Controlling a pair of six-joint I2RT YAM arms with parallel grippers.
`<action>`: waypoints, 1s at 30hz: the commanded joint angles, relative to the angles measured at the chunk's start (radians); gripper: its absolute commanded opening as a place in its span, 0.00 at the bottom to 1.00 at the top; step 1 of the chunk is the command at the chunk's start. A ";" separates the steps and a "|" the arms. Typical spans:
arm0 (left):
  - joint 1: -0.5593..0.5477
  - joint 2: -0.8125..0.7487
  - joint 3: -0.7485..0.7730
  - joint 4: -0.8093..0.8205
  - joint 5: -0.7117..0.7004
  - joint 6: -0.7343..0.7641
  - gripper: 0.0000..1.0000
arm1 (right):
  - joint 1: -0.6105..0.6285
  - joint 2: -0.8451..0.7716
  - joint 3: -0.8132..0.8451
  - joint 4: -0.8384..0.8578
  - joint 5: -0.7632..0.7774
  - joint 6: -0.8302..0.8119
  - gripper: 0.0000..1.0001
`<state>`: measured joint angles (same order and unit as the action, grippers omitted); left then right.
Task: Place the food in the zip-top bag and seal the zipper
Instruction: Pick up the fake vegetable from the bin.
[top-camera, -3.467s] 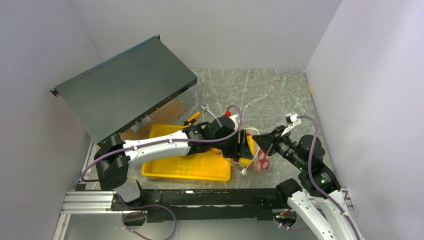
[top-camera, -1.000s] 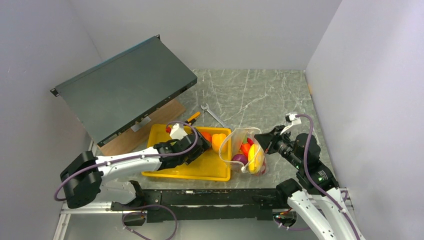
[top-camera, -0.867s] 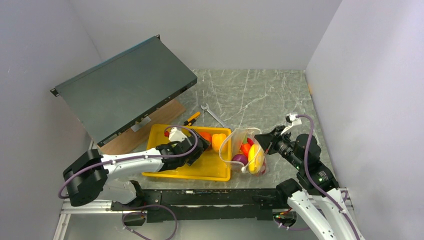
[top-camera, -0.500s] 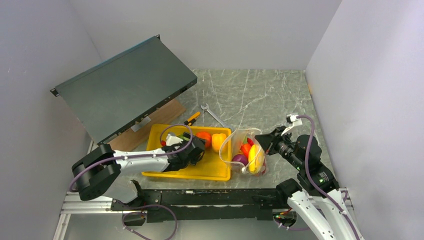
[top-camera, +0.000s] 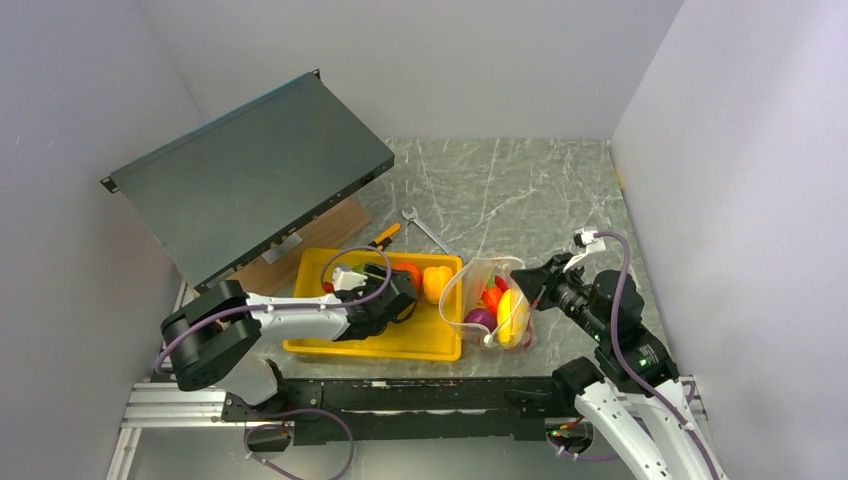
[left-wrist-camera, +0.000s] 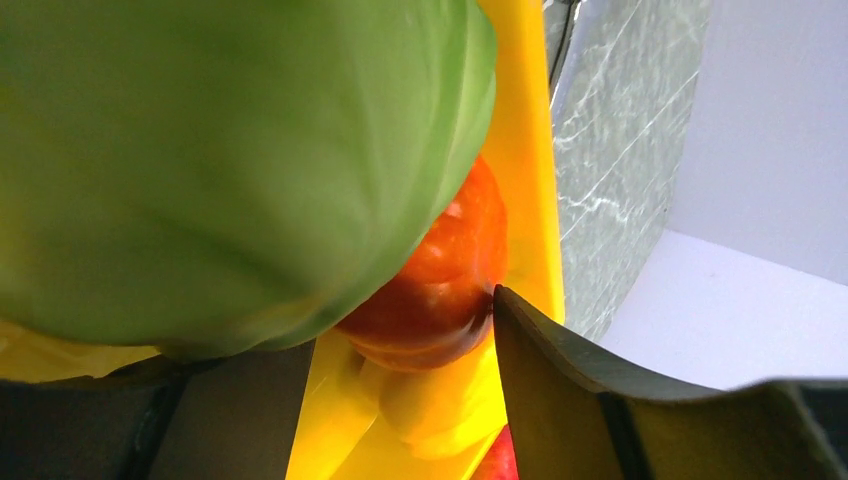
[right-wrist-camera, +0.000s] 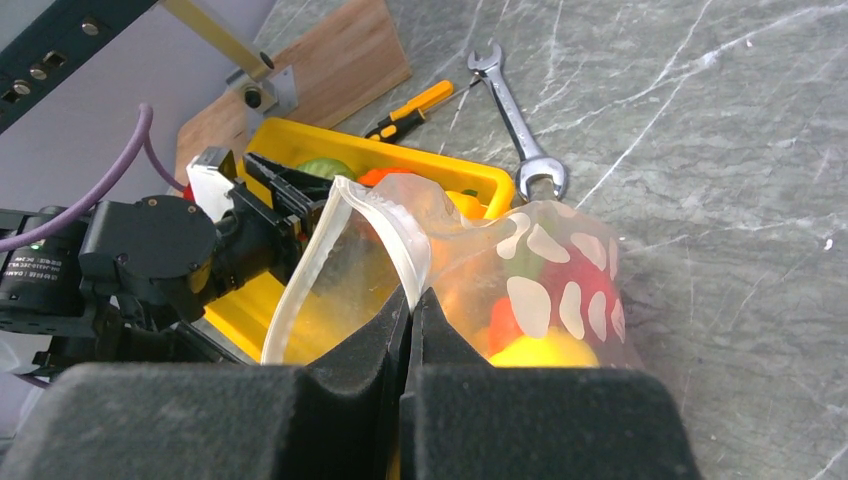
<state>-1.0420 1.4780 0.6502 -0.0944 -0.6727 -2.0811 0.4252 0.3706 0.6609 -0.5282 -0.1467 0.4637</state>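
**A:** Where is the zip-top bag (top-camera: 488, 300)?

**B:** It is on the marble table (top-camera: 520, 190), just beside the right end of the yellow tray (top-camera: 420, 347), with its mouth gaping toward the tray. Inside it lie a yellow mango (top-camera: 511, 316), a purple onion (top-camera: 479, 317) and a red piece (top-camera: 491, 296).

**A:** What's around it?

**B:** An orange pumpkin (top-camera: 408, 272) and a yellow pepper (top-camera: 436, 283) sit at the bag end of the tray. The green cabbage (left-wrist-camera: 220, 150) is right beside the pumpkin, so those two lie between the cabbage and the bag's mouth. Beyond the tray are a silver wrench (top-camera: 425, 229), a yellow-handled screwdriver (top-camera: 384, 236) and a wooden board (top-camera: 325, 225). The board lies under a tilted dark metal panel (top-camera: 250, 175).

**A:** Anything changed?

**B:** A few moments back the left arm reached across to the bag. A second ago it was already back over the tray. Since then its gripper has edged toward the pumpkin and its elbow has swung nearer the tray. The bag and the right arm haven't shifted.

**A:** And the hands?

**B:** The left gripper (top-camera: 398, 297) has its jaws spread wide around the cabbage. A gap shows at one finger, so it has no grip. The right gripper (right-wrist-camera: 412, 300) is pinched tight on the zipper (right-wrist-camera: 300, 280), holding the mouth up.
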 joint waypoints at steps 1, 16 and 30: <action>-0.001 0.027 0.036 -0.047 -0.105 -0.054 0.65 | 0.004 -0.013 0.017 0.027 0.012 -0.011 0.00; -0.053 -0.030 0.040 -0.082 -0.170 0.021 0.31 | 0.004 -0.005 0.018 0.031 0.004 -0.009 0.00; -0.095 -0.383 0.023 -0.113 0.018 0.551 0.00 | 0.004 0.001 0.023 0.035 0.001 -0.009 0.00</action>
<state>-1.1332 1.1770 0.6529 -0.1944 -0.7280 -1.7790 0.4252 0.3710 0.6609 -0.5293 -0.1471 0.4637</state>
